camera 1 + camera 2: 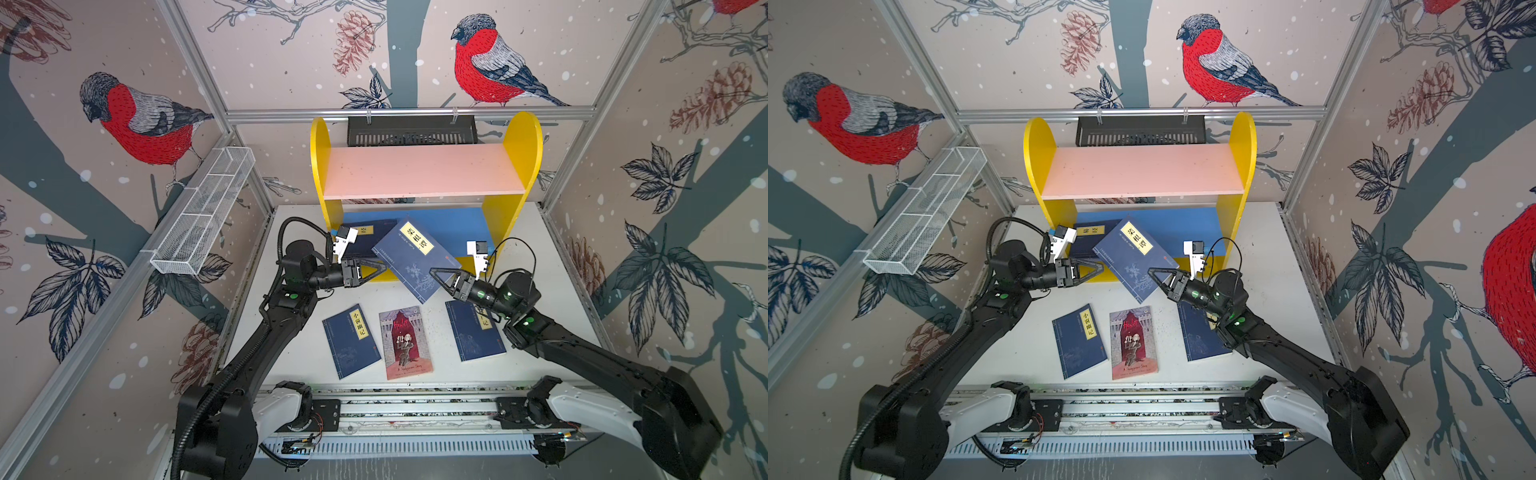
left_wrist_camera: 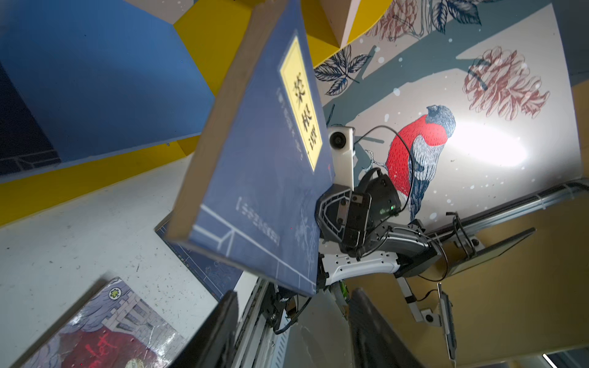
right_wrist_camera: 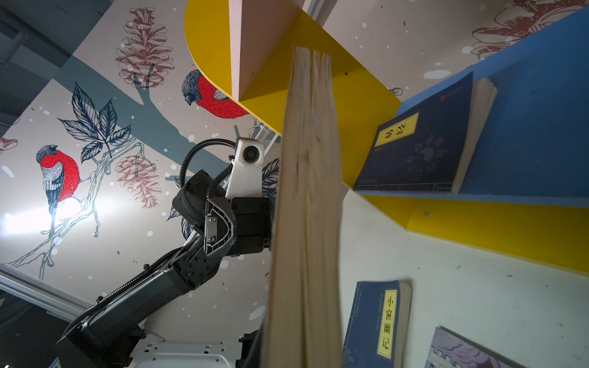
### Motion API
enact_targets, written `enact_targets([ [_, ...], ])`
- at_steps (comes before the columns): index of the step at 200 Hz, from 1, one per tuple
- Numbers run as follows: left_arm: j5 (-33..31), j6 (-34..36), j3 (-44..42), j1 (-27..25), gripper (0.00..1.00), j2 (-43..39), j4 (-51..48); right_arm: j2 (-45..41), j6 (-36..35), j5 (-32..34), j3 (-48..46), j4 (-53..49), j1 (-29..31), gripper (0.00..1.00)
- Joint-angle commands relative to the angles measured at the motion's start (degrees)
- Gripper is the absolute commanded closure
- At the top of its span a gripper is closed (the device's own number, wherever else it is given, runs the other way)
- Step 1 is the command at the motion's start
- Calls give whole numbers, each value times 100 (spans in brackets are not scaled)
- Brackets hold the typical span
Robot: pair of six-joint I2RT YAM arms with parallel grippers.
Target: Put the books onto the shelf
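Three books (image 1: 405, 343) flat by the table (image 1: 557, 270) front edge in both top views, one on the shelf (image 1: 424, 174); held book (image 1: 409, 253) tilted, long axis shelfward, right gripper (image 1: 434, 272) clamped on its corner. Left wrist: left gripper (image 2: 295, 296) spread, empty. Right wrist: pages blocking the middle.

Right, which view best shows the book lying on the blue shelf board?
Right wrist view: the navy book shows cover and label whole. In both top views the left wrist camera hides part; left wrist view, unclear.

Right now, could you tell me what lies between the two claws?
The raised navy book, gripped at its edge by the right claw, hangs tilted between it and the left claw, as both top views show.
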Motion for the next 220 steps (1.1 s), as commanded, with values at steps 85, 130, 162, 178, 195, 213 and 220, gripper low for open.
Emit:
enact_targets([
  [85,898,1045,-47,103,33,-123,-784,-346,-1309,-3377,619,-2058,-1088,100],
  [130,1046,251,-337,60,35,-134,89,3,-1464,-3606,825,-2110,-912,100],
  [162,1110,-71,-468,-72,51,-127,462,460,-1736,-3532,1169,-2273,-562,100],
  [178,1093,-70,-497,-82,65,-149,473,711,-1862,-3496,1347,-2371,-467,100],
  [195,1090,-87,-519,-89,81,-180,455,882,-1824,-3485,1419,-2252,-440,100],
  [213,1026,-70,-533,-90,100,-215,462,983,-1726,-3423,1424,-2075,-438,85],
  [220,974,-61,-536,-83,100,-226,480,1001,-1692,-3341,1411,-2032,-445,71],
])
